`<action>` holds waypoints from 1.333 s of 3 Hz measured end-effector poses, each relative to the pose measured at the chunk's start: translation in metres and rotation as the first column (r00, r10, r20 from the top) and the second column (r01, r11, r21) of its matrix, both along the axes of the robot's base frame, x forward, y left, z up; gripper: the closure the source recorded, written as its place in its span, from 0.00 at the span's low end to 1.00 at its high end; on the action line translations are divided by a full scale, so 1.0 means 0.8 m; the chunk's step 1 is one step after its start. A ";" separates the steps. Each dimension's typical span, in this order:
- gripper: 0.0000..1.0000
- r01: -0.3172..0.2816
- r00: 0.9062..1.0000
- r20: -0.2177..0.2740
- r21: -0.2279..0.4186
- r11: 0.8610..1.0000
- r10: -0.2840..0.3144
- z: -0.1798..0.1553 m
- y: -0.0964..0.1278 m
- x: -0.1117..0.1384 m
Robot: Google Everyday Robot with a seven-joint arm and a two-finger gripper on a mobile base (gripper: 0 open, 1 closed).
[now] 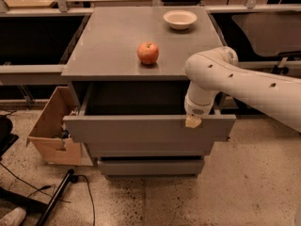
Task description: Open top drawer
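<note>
The matte grey handleless top drawer (141, 128) stands pulled out from under the grey bench (108, 36) top. The white arm's cream-tipped claw (193, 121) sits on the front panel's upper edge, right of middle; I cannot tell whether it is apart or together. A red apple (148, 53) and a shallow white bowl (180, 19) rest on the bench.

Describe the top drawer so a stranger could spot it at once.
Find the grey cabinet with an apple and a bowl on top. The top drawer is the uppermost of three below that surface, with the gripper at the right of its front's upper edge. Unlike the two drawers beneath, it stands open.
</note>
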State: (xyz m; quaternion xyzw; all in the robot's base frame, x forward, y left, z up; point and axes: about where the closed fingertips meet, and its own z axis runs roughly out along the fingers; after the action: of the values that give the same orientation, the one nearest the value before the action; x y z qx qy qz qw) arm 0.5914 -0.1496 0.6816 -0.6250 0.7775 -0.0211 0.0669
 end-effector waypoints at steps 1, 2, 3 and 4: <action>1.00 0.000 1.000 0.000 0.000 1.000 0.000 0.003 0.000 0.000; 1.00 0.000 1.000 0.000 0.000 1.000 0.000 0.006 0.000 0.000; 1.00 0.013 1.000 -0.022 -0.023 1.000 -0.014 0.006 -0.009 -0.017; 1.00 0.021 0.999 -0.029 -0.029 0.999 -0.022 0.011 -0.013 -0.023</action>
State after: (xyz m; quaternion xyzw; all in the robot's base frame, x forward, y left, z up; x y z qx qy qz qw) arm 0.5731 -0.1604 0.6906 -0.6177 0.7846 -0.0240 0.0462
